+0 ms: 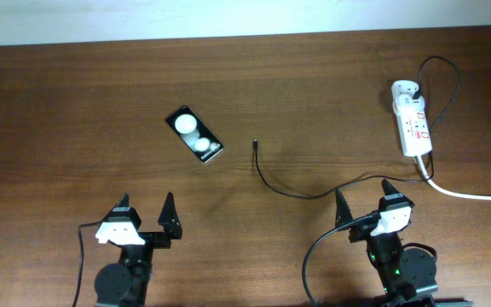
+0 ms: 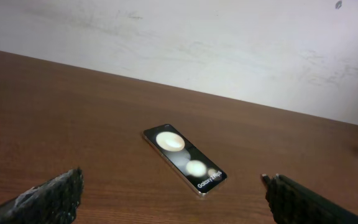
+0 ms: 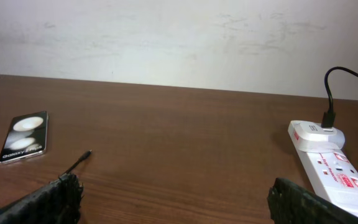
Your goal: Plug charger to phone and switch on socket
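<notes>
The phone (image 1: 194,135) lies flat at the table's middle left, black with two white round patches; it also shows in the left wrist view (image 2: 184,158) and the right wrist view (image 3: 23,137). The charger cable (image 1: 292,189) curves across the table, its plug tip (image 1: 255,144) lying loose right of the phone, also in the right wrist view (image 3: 87,154). The white socket strip (image 1: 413,126) lies at the far right, also in the right wrist view (image 3: 337,174). My left gripper (image 1: 146,213) is open and empty, near of the phone. My right gripper (image 1: 365,199) is open and empty, near of the cable.
A thick white cord (image 1: 471,194) runs from the strip off the right edge. A black cable (image 1: 448,72) loops from the strip's plug block. A pale wall (image 2: 229,43) backs the wooden table (image 1: 75,102).
</notes>
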`<state>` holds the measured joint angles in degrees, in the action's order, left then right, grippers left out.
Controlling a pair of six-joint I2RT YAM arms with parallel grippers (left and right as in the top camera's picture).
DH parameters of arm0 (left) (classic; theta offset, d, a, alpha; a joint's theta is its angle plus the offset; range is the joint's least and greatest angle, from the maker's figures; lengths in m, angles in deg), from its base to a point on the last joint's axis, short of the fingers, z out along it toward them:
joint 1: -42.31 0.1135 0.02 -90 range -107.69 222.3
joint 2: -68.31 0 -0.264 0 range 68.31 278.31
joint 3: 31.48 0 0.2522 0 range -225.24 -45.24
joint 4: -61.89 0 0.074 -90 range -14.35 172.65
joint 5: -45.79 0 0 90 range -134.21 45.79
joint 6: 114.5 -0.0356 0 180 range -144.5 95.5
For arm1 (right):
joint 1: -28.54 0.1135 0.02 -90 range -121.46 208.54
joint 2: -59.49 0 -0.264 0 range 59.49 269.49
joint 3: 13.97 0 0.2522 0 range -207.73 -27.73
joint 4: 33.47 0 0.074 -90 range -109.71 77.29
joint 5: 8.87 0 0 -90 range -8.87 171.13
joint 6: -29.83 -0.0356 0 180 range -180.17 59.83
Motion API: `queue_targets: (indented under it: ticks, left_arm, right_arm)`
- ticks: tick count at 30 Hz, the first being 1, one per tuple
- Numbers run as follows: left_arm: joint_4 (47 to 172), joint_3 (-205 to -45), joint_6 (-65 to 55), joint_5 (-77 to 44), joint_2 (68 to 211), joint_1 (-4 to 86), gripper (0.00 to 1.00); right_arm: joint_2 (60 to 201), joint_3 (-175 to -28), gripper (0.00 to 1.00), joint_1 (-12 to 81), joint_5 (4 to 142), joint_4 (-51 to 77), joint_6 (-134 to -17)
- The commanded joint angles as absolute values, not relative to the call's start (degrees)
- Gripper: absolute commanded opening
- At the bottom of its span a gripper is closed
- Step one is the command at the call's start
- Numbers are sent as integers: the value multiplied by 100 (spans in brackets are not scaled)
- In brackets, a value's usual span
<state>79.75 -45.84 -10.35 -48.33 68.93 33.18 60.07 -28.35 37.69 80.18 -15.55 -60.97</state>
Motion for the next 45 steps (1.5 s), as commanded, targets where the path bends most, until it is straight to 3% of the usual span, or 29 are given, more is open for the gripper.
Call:
queue_targets:
  ticks: [1,9,13,17,23,31,41,45]
  left_arm:
    - [8003,-4575,-1107,-4920,6865,3353,99]
    - [7959,-4575,-1103,-4957,6865,3353,99]
    - [7961,-4586,-1103,-3910,6865,3353,99]
    - [8370,-5236,-1107,-3950,7145,3353,99]
    - [9129,-7616,-1284,-4164,9660,3346,99]
    - [12090,-11793,-1275,-4133,13820,3346,99]
    - [12213,-11880,-1162,-3148,15011,3346,99]
    - [12296,-11880,281,-3736,15011,3346,99]
  right_arm:
    - [5969,-2805,99,3752,7985,-1541,-6060]
    - [5969,-2805,99,3752,7985,-1541,-6060]
    - [5969,-2805,99,3752,7985,-1541,-6060]
    - [5969,-2805,99,3752,7985,-1541,-6060]
    - [5969,-2805,99,3752,7985,-1541,-6060]
    - [5969,-2805,99,3752,7985,-1541,-6060]
    - [5969,-2805,99,3752,7985,-1541,-6060]
    - [5969,-2805,99,3752,7985,-1541,-6060]
